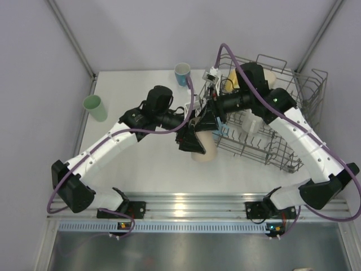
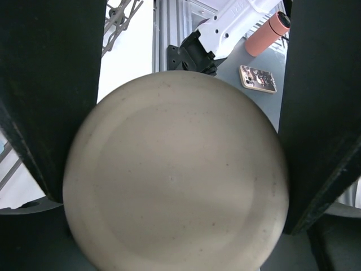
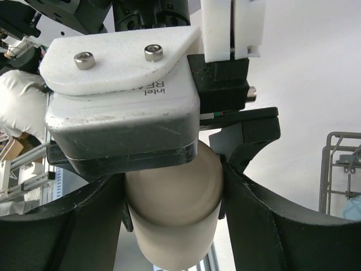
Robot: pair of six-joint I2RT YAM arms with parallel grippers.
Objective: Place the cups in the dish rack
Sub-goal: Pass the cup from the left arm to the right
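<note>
Item: beige cup (image 1: 203, 152), just off the dish rack's (image 1: 307, 90) left edge. Left claw (image 2: 169, 141) is spread wide and clamped across the cup's rim end. Right claw (image 3: 175, 197) straddles the cup's body, fingers hard beside it; we cannot tell whether it grips. Step, we judge: hand-over between arms. Next: right claw secures, left lets go, cup goes into the rack.

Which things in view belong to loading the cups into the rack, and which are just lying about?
Part of the job:
- beige cup
- mint green cup
- light blue cup
- white cup, already in the rack
- dish rack

Just lying about:
- phone
- salmon bottle
Both lie beyond the table's edge.
</note>
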